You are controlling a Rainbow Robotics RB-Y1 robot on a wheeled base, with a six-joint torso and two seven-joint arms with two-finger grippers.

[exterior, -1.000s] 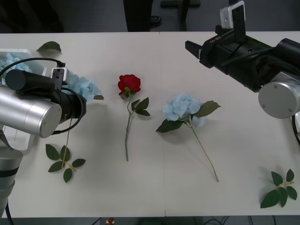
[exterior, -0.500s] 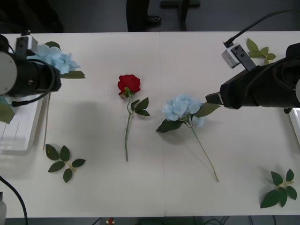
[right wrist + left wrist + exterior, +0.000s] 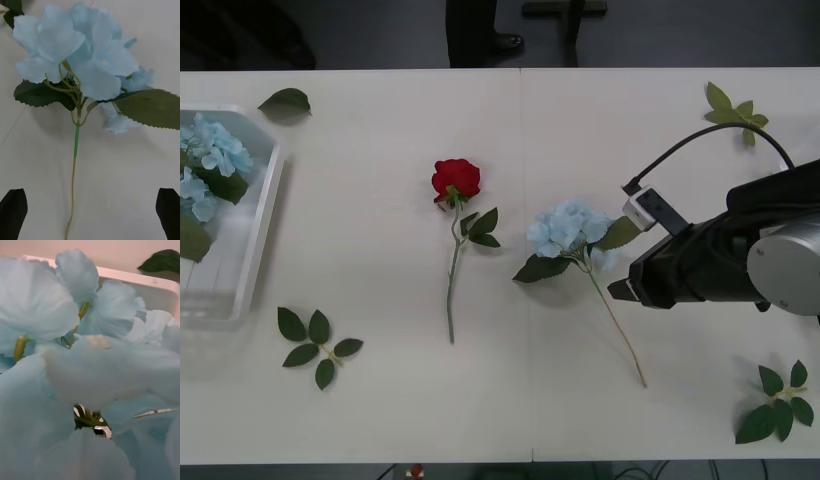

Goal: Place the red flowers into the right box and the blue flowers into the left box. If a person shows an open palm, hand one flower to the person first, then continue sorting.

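One red flower point(image 3: 455, 180) lies in the middle of the table, stem toward me. Just right of it lies a blue flower point(image 3: 570, 228) point(image 3: 80, 48), its thin stem point(image 3: 75, 157) running toward the front. My right gripper point(image 3: 622, 292) point(image 3: 90, 213) is low beside that stem and open, with one black fingertip point(image 3: 13, 210) on each side of it and no contact. The left box point(image 3: 268, 205) at the table's left edge holds blue flowers point(image 3: 210, 150). The left wrist view looks from very close at blue petals point(image 3: 75, 363) inside the box rim point(image 3: 150, 287). The right box and an open palm are out of view.
Loose green leaf sprigs lie at the front left point(image 3: 315, 345), front right point(image 3: 778, 405) and back right point(image 3: 730, 105), and a single leaf point(image 3: 285, 100) lies behind the left box. A person's dark legs point(image 3: 472, 30) stand beyond the table's far edge.
The left arm carried a blue flower leftward to the left box and has left the front view. The right arm swung from the back right down to the middle blue flower's stem.
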